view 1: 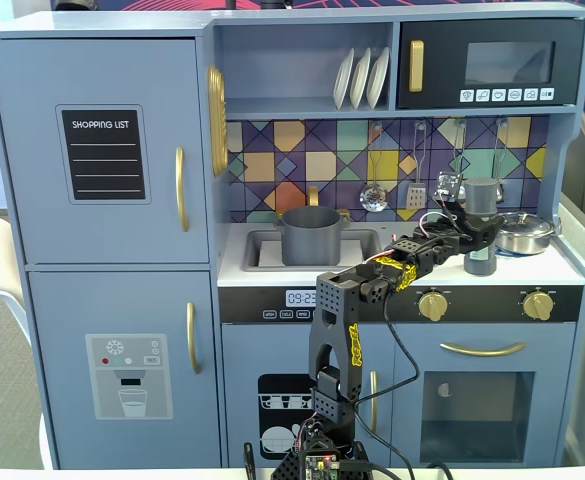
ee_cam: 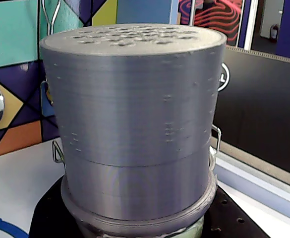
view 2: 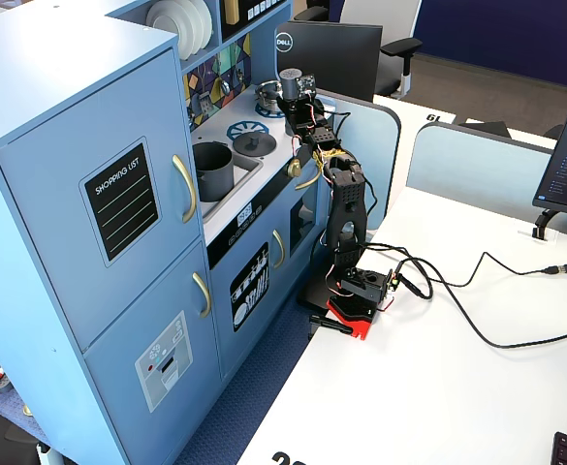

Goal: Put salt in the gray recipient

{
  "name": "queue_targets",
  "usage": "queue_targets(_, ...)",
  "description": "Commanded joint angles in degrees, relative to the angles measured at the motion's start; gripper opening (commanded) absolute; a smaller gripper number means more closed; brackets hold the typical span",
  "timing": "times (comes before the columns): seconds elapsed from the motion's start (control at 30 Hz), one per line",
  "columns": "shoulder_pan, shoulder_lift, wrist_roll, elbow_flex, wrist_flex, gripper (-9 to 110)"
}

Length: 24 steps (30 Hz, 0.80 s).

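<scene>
The robot's gripper point(view 1: 479, 232) clasps a gray salt shaker point(view 1: 483, 197) upright near the toy counter's right edge, apparently to carry it to the gray pot point(view 1: 312, 235) in the sink.

A gray salt shaker point(ee_cam: 135, 124) (holes dotting its top), gray pot point(view 1: 309, 235), multicolored geometric backsplash point(view 1: 282, 160), pale-blue toy kitchen point(view 1: 92, 250).

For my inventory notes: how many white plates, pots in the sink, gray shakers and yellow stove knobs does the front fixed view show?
White plates: 3
Pot in sink: 1
Gray shaker: 1
Yellow stove knobs: 2
Total: 7
</scene>
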Motion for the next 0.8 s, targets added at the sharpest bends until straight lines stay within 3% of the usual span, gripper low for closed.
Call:
queue_targets(0.0, -0.79, 4.66, 1.67, -3.43, -2.99, 0)
queue_targets(0.13, -2.29, 9.67, 6.59, -5.01, -0.79, 0)
queue_targets(0.3, -8.44, 19.69, 19.95, -8.79, 16.79, 0)
queue_targets(0.53, -22.24, 24.96, 50.89, -20.04, 41.84, 0)
queue_targets(0.77, -40.25, 29.71, 78.4, -18.98, 44.74, 0)
